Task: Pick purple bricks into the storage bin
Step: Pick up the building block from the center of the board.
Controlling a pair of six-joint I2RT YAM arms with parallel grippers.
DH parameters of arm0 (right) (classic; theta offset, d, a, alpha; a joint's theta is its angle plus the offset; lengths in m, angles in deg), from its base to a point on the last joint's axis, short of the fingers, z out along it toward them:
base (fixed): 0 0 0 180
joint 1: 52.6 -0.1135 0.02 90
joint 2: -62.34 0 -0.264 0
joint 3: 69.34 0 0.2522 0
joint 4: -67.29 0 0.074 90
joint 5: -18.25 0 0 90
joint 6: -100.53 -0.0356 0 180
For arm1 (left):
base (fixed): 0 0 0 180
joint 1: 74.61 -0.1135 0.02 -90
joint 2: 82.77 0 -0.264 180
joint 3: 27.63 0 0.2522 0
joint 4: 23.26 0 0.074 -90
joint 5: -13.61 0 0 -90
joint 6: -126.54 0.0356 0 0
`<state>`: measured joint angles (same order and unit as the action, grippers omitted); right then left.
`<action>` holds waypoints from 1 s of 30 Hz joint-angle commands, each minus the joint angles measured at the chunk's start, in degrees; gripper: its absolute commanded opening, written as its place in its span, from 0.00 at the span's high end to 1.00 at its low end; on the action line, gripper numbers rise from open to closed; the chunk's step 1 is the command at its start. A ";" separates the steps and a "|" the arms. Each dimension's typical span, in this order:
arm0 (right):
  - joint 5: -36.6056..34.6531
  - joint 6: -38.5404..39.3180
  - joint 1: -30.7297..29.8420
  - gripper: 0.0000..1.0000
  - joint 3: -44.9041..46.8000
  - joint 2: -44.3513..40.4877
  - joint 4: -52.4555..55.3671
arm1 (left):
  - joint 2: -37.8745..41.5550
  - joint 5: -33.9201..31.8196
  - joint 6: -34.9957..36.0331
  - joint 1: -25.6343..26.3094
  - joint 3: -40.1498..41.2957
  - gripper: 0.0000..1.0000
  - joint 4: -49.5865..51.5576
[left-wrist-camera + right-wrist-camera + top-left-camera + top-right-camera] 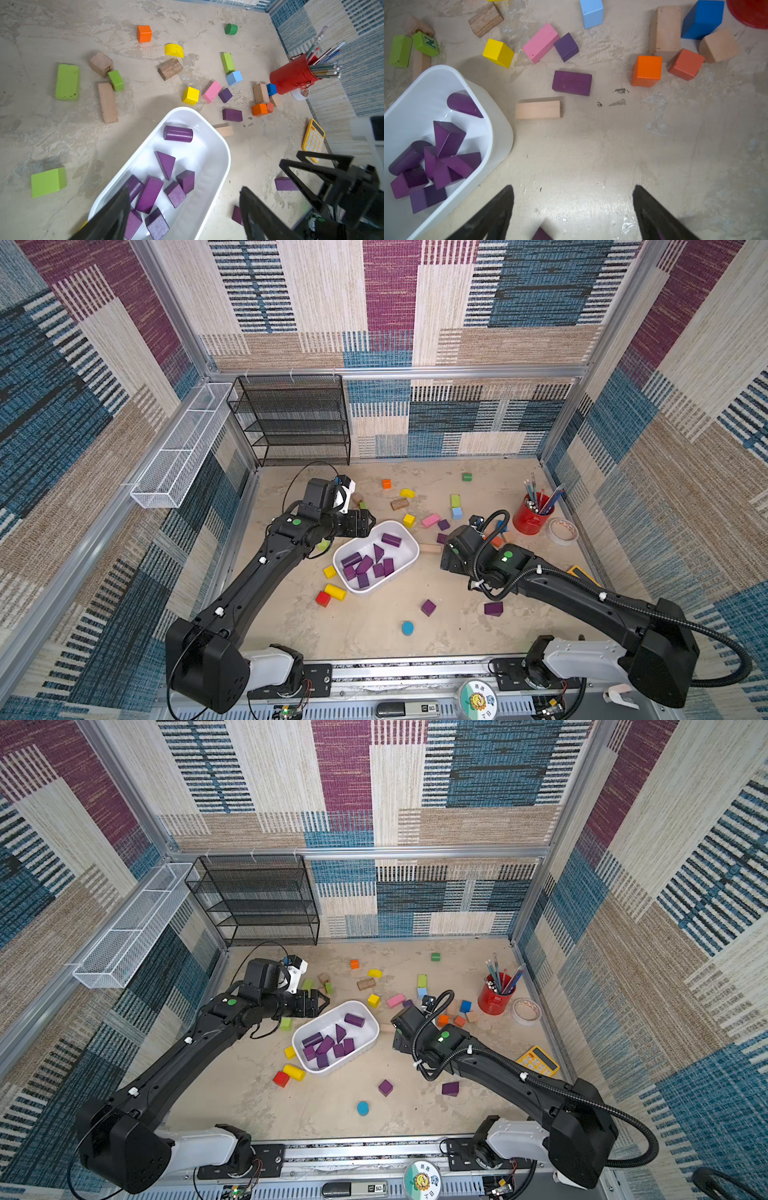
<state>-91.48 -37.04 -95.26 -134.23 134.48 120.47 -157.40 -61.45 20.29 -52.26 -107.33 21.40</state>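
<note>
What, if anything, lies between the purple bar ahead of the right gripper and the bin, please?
A plain wooden bar lies flat between the purple bar and the bin; a lifted carry should clear it.

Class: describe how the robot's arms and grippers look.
The left arm and right arm: black, white base links, green dot near each wrist. A ribbed hose runs along the right; a thin cable loops over the left. The left gripper and right gripper: black open-triangle fingers.

Beige tabletop (374,639) with storage bin (409,558), scattered blocks (409,520), pencil cup (530,520), tape (562,531).
</note>
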 commanded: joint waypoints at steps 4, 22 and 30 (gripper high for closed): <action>5.67 4.31 5.77 0.10 -2.62 6.75 -6.33 | 0.45 -1.93 2.31 2.71 0.19 0.16 -0.81; 5.61 7.31 12.02 0.10 -18.16 30.57 -6.55 | 3.39 -6.74 4.89 4.81 0.45 0.17 -0.31; 5.68 7.80 13.10 0.10 -18.27 33.60 -7.95 | 4.40 -10.12 5.65 5.83 0.72 0.18 -0.27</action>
<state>-85.27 -29.89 -82.41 -152.00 167.46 113.87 -153.49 -69.17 24.33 -46.75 -106.80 21.64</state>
